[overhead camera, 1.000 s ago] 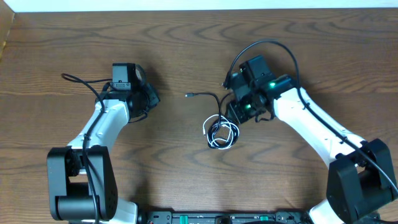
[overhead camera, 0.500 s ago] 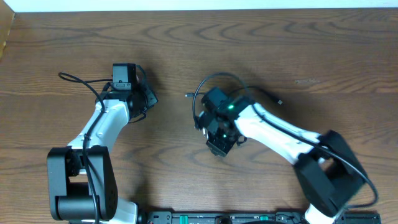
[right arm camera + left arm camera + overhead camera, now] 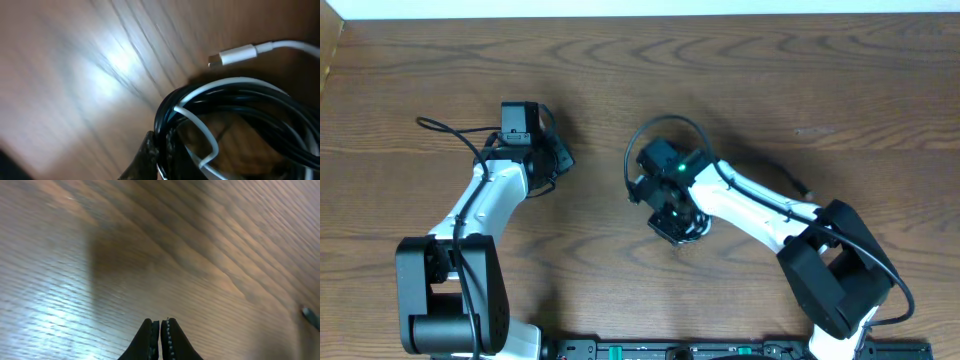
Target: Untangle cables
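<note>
My left end effector (image 3: 563, 158) sits over the left half of the worktop (image 3: 620, 60), well apart from the cables. In the left wrist view its fingertips (image 3: 152, 332) are pressed together with nothing between them, hanging over bare wood grain. A small dark tip shows at the right edge of that view, too blurred for me to name.

My right end effector (image 3: 672, 228) is at the middle of the worktop, a little toward the near side, down on the coiled bundle. From overhead it covers most of that bundle, and only a sliver of cord shows at its right side. In the right wrist view my fingertips (image 3: 152, 155) are closed tight on the left edge of the coil. Strands of the black cable (image 3: 240, 97) run straight down into the pinch. A speck of white shows between the tips, but I cannot tell whether the white cord is gripped too.

The black cable lies in several glossy loops stacked on each other. The white cable (image 3: 280, 46) is wound through them: one strand rides along the top of the coil and another bends across its open middle. Its white plug (image 3: 235, 54) lies free on the wood just beyond the loops. The two cords are still wound together.
</note>
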### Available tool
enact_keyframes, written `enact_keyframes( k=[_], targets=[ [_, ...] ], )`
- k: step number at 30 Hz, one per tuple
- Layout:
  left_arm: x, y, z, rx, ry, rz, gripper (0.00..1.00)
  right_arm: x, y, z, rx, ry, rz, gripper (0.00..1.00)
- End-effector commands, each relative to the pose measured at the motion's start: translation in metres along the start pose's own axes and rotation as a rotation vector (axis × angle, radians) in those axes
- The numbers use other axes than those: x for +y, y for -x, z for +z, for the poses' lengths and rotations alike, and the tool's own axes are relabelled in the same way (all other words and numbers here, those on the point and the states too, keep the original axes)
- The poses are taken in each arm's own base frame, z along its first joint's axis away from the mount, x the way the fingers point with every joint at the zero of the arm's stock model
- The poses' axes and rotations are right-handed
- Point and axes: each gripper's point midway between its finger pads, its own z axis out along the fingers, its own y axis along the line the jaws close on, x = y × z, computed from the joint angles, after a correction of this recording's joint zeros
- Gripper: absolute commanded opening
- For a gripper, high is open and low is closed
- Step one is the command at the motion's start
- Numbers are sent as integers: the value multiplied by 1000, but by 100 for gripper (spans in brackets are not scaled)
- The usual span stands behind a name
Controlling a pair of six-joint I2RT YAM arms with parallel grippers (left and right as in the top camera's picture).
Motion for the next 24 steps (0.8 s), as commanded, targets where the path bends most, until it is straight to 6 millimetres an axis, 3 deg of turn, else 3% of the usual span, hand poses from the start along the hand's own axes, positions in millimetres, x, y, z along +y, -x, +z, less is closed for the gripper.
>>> enact_keyframes(
  k=[1, 6, 11, 17, 21, 24],
  targets=[
    [-20, -7, -3, 48, -122, 71, 8, 22, 31, -23, -119, 193, 6, 1],
    [-58, -17, -15, 114, -371, 153, 8, 33, 42, -51, -243, 459, -13, 1],
    [-74, -22, -26, 146, -502, 178, 11, 16, 47, -84, -377, 635, 36, 1],
    [-112, -36, -57, 201, -789, 280, 17, -7, 49, -124, -540, 794, 88, 1],
    [-123, -43, -69, 201, -888, 365, 45, -5, 50, -138, -583, 869, 86, 1],
    [-129, -49, -80, 175, -980, 478, 49, 8, 53, -158, -663, 976, 19, 1]
  ],
)
